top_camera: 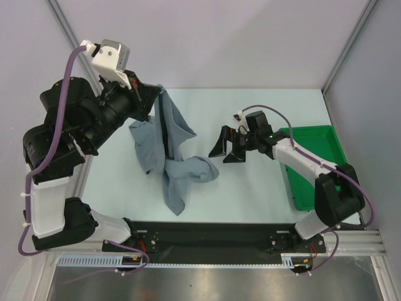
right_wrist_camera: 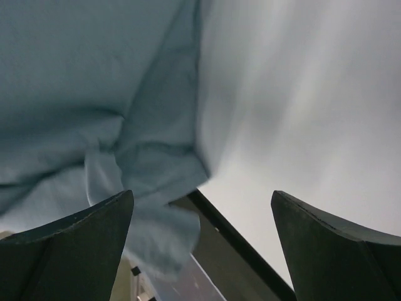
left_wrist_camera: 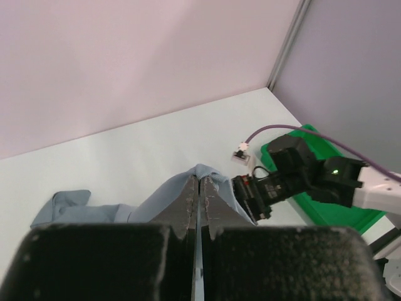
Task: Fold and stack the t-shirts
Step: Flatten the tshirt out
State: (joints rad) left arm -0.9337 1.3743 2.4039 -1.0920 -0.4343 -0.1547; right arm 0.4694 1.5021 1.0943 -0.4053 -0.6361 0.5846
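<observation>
One slate blue-grey t-shirt (top_camera: 169, 150) hangs crumpled from my left gripper (top_camera: 160, 94), which is shut on its top edge and holds it raised above the table; the lower part trails on the table (top_camera: 250, 194). In the left wrist view the closed fingers (left_wrist_camera: 199, 188) pinch the t-shirt (left_wrist_camera: 156, 200). My right gripper (top_camera: 227, 149) is open and empty, just right of the hanging cloth. In the right wrist view the t-shirt (right_wrist_camera: 94, 113) fills the upper left between the spread fingers (right_wrist_camera: 75, 251).
A green plastic tray (top_camera: 319, 163) sits at the table's right side, under my right arm; it also shows in the left wrist view (left_wrist_camera: 338, 213). A black rail (top_camera: 207, 235) runs along the near edge. Walls enclose the back and sides.
</observation>
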